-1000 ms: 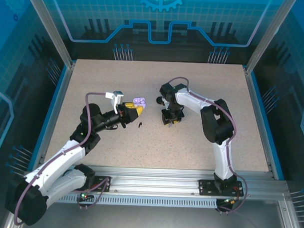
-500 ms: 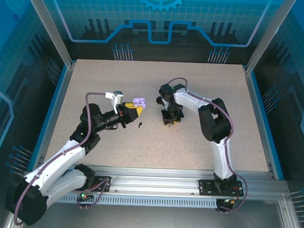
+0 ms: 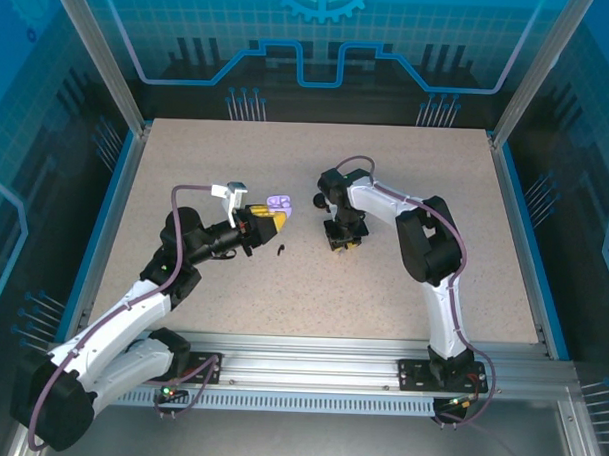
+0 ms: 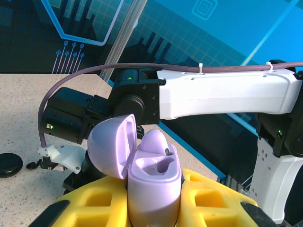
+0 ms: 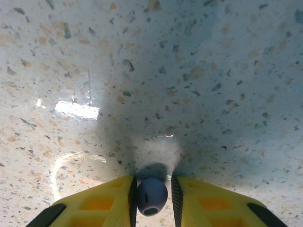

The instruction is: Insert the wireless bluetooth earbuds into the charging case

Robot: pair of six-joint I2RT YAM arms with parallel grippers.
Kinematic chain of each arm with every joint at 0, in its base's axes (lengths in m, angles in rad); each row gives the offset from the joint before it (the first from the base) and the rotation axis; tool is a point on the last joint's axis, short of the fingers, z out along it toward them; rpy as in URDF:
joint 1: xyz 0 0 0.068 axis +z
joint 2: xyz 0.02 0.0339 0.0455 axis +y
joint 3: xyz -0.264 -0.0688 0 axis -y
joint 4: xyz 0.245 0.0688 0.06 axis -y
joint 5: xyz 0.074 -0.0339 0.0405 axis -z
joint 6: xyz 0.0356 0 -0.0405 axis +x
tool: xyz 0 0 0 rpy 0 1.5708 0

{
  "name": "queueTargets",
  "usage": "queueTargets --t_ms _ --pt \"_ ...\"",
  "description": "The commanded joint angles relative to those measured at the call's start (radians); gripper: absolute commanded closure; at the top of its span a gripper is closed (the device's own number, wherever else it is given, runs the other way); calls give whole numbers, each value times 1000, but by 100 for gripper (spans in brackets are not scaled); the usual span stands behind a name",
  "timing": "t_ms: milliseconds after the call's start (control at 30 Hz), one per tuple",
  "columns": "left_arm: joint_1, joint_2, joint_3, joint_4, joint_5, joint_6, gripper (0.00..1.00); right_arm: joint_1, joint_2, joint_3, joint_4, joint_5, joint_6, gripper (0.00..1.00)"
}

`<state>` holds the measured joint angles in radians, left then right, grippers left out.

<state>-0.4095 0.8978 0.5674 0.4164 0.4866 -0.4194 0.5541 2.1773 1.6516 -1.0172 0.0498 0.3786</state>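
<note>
Leaving a black bud [image 3: 281,251] loose on the tabletop [image 5: 213,71], nearest the bases. Just beyond, pinching a lavender bud [image 5: 152,195] between the pads of the right gripper [image 5: 152,182], down against the tabletop. Risking a pop-out on lifting, being round, slick and caught only by its sides. Further left, clamping the left gripper [image 4: 154,187] tight on the open lavender case [image 4: 154,172], lid [image 4: 111,146] tilted back, one seat seemingly filled. Risking a bud arriving twisted and jamming at the rim, or a nudge swinging the lid shut. Farthest, passing over a black case [image 4: 9,164].
</note>
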Motion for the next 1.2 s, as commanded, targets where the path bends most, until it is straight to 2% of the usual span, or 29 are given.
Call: queueTargets --t_ms 0,367,833,1167 --pt "4 -1 -14 33 3 -2 91 12 39 -13 11 34 22 74" --pt "3 -5 -20 26 3 1 91 12 -40 -74 72 100 40 83" --pt "-6 30 -26 45 -8 -7 91 12 -373 -329 382 168 8 87" --pt "-28 110 -9 53 -71 -42 91 2 -581 -467 561 78 -38 87"
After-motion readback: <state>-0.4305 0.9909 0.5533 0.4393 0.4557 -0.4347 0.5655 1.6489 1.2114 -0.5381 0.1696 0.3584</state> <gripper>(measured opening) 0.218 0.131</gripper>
